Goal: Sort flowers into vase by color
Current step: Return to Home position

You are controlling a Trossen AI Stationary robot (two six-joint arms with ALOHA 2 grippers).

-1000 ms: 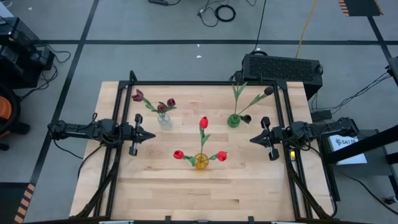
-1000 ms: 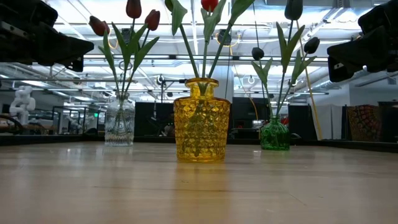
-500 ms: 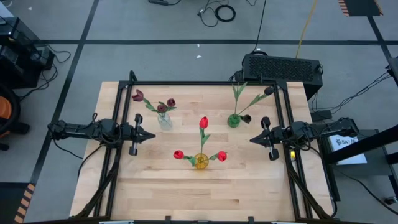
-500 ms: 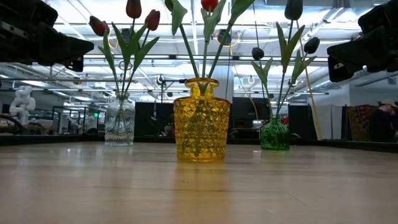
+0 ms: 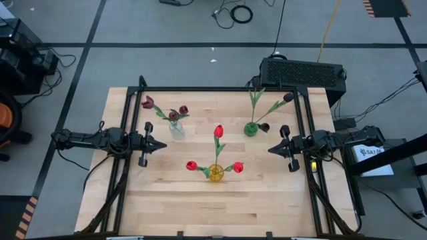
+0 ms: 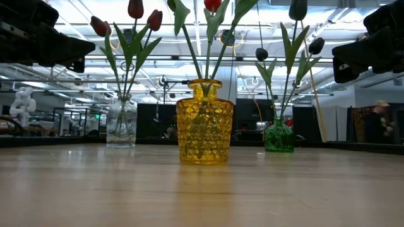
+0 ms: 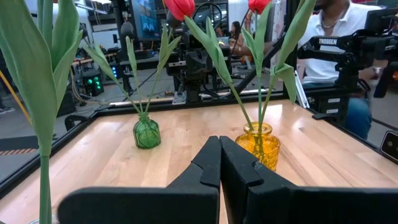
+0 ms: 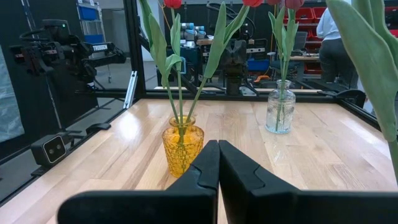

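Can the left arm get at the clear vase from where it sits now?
Probably yes. The left gripper, shut, sits close beside the clear vase with only bare table between them; its maroon flowers spread above, mostly out of the way.

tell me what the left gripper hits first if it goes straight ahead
Probably the stem of the red tulip leaning from the yellow vase; the left gripper, shut, points just beside the vase. Height is unclear.

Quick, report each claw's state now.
Left claw: closed, holding nothing.
Right claw: closed, holding nothing.
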